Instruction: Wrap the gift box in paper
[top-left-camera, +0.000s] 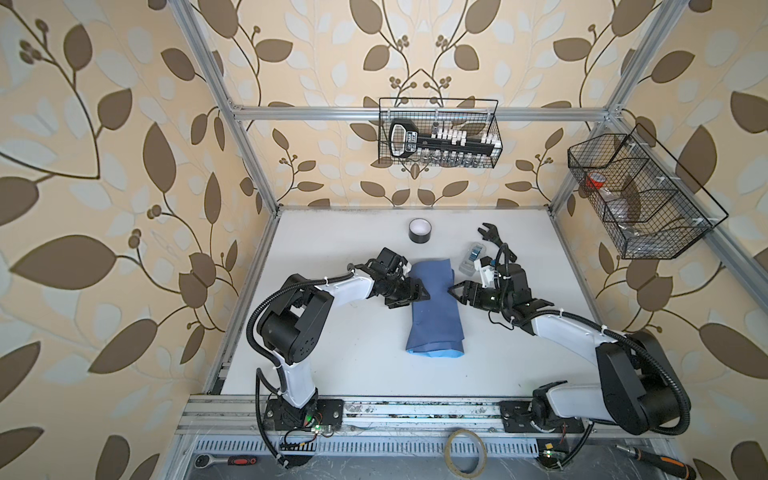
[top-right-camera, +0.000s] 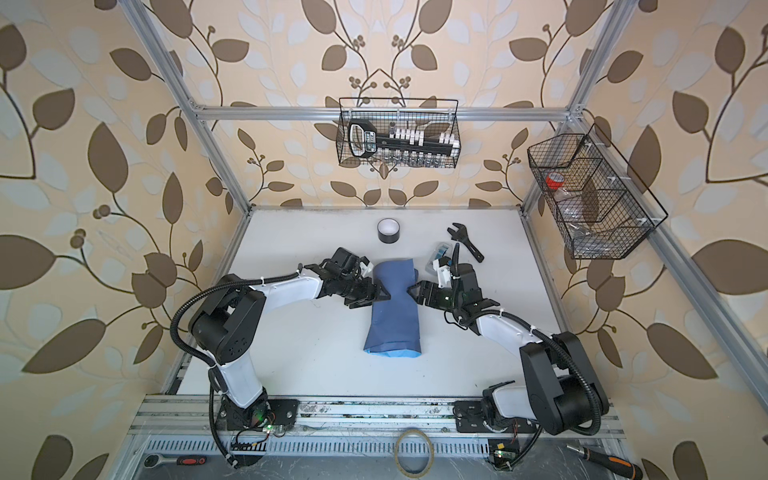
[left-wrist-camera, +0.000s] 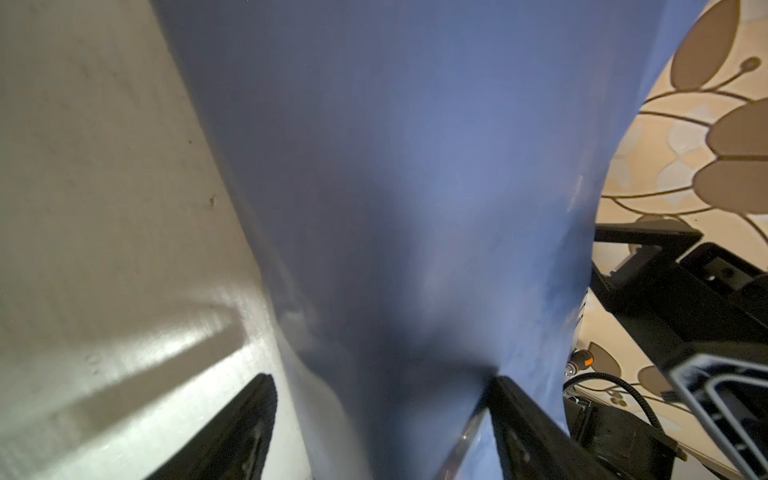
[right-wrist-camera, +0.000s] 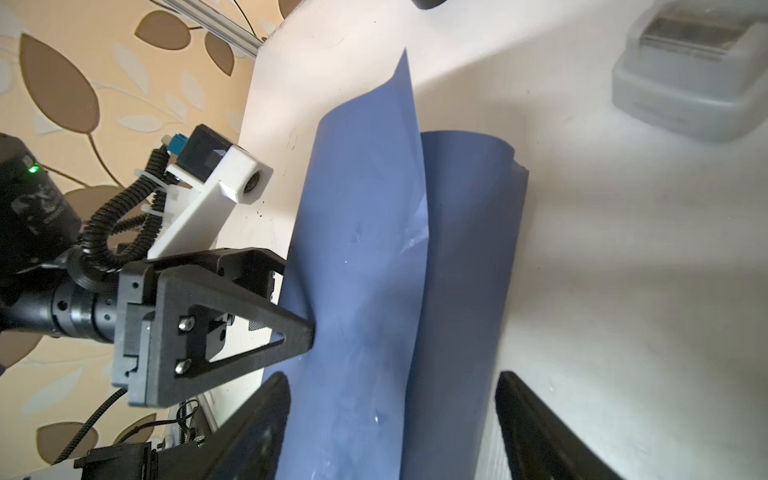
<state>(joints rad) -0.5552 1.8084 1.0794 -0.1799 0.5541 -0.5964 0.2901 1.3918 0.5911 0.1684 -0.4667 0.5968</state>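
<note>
The paper (top-left-camera: 432, 311) lies folded, slate-side up, midway between the side edges of the worktop (top-left-camera: 340, 365) — left gripper (top-left-camera: 422, 292) and right gripper (top-left-camera: 454, 290) flank it, both spread wide.

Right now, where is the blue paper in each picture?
Top view: paper just below centre.
Top view: paper, same spot.
Left wrist: paper fills the middle.
Right wrist: paper runs down the centre, curled.
Shared landmark: left gripper touching the paper's side; right wrist shows it too.
</note>
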